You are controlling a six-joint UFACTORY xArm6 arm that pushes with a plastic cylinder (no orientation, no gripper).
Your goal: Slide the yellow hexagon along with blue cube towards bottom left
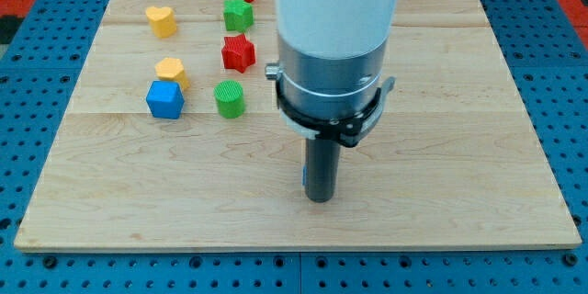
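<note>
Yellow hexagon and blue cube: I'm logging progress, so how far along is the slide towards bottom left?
Done: the yellow hexagon already touches the blue cube. In hand: nothing yet; my tip stands well to the view's right of both, touching neither. Left: bring the tip to their upper right side, then push both across the board to its bottom left.

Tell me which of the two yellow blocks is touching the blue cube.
The yellow hexagon, just above the blue cube and resting against it. The yellow heart sits alone toward the view's top. My tip is well to the view's right of both.
</note>
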